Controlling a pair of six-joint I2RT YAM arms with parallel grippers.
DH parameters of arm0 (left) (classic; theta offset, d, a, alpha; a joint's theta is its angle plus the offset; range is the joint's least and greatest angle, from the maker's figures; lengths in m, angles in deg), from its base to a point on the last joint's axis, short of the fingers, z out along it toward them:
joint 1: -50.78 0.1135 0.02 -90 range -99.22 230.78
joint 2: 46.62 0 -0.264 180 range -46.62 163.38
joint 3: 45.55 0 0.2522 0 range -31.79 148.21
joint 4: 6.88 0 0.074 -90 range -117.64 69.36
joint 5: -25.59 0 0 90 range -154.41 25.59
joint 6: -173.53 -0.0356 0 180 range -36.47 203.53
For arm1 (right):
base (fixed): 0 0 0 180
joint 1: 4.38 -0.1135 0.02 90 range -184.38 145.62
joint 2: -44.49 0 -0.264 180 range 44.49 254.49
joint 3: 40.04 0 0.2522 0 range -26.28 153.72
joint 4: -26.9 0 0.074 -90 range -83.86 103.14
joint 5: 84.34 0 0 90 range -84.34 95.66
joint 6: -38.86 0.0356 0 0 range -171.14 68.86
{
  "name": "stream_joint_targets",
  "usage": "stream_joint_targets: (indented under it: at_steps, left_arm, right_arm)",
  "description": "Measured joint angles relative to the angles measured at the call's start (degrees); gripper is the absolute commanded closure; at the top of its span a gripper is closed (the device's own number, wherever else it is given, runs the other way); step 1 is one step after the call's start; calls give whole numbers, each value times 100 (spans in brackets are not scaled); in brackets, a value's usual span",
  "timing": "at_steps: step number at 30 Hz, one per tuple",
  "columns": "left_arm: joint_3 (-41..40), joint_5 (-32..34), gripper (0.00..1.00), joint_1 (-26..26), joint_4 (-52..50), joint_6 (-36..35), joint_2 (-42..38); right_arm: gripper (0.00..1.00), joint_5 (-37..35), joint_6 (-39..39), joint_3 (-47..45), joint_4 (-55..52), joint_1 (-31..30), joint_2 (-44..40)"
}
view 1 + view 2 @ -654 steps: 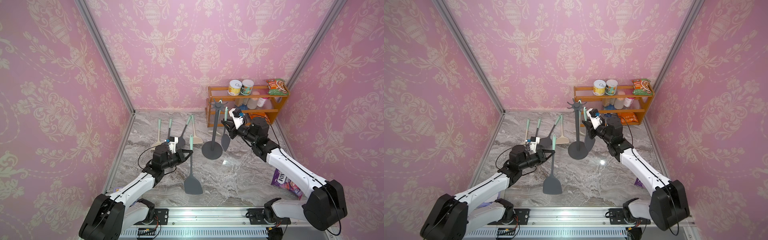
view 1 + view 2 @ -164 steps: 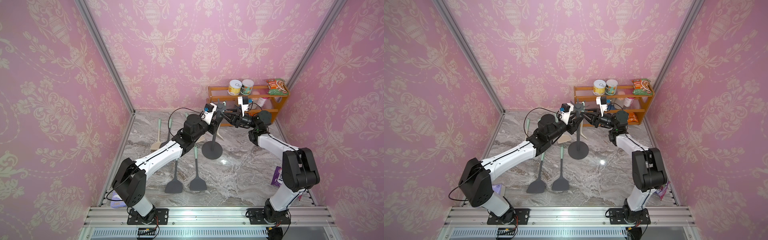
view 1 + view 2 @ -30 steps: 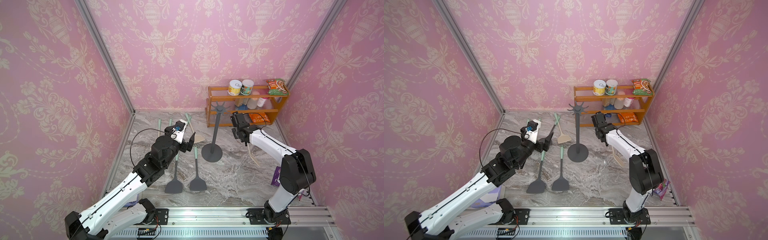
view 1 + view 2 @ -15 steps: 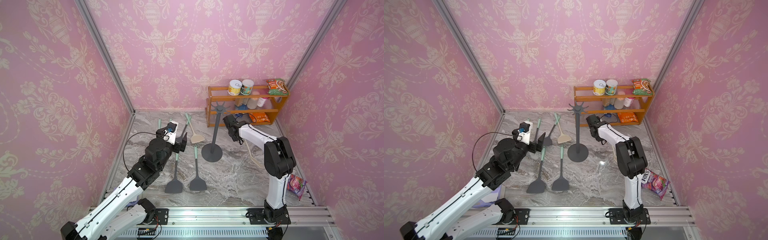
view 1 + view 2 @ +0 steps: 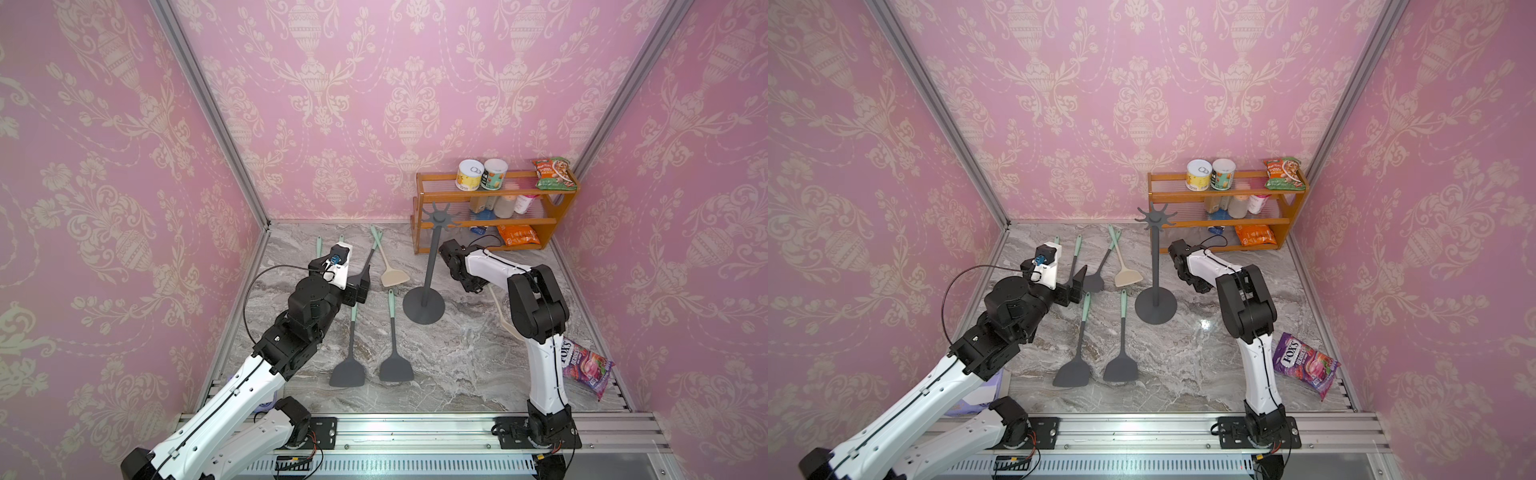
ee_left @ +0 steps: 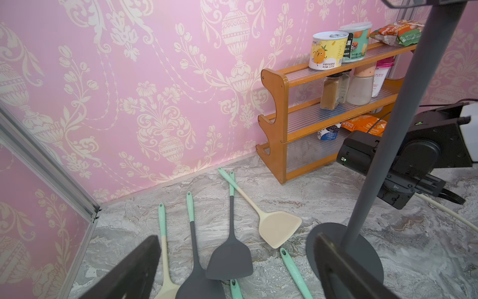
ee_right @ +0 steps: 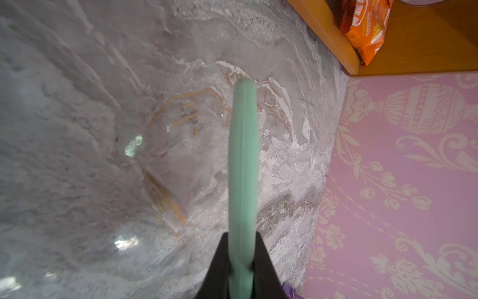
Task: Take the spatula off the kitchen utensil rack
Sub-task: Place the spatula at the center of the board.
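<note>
Standing upright in a top view, kitchen utensil rack (image 5: 432, 257), right gripper (image 5: 473, 286) low beside its pole, cream spatula (image 5: 498, 309) slanting under that arm, left wrist view, left gripper (image 6: 236, 236) jaws wide apart, right wrist view, right gripper clamped on the mint handle.

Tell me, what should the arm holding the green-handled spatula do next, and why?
Probably lower the spatula onto a bare stretch of table and let go. The right gripper is shut on its green handle, the rack stands with empty hooks, and other spatulas lie flat on the table, so setting it down looks like what is left.
</note>
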Motion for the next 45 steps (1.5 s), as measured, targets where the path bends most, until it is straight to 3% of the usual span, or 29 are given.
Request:
stream_joint_targets:
  at_steps: [11,17,19,25,28,34,39,45]
  left_arm:
    - [-17,-2,5,33,-42,46,-31]
    - [-44,-2,5,37,-59,81,-57]
    - [-44,-4,5,44,-74,90,-52]
    - [-44,-4,5,105,-90,90,28]
    - [-44,-4,1,166,-96,92,55]
    - [-76,-162,1,680,-107,398,85]
    - [-348,-188,1,1248,2,824,59]
    - [-734,-201,1,2015,157,1255,149]
  right_arm:
    - [77,-92,111,11,-28,-13,490]
    - [52,-131,136,111,-116,-37,470]
    - [49,-9,129,111,-114,-37,382]
    - [22,1095,107,-358,92,-74,-503]
    - [1,1810,109,-874,317,-74,-1480]
    - [0,3064,122,-1781,962,216,-3307]
    - [0,3960,127,-2699,1753,940,-4419]
    - [0,4194,105,-3604,2826,1436,-5018]
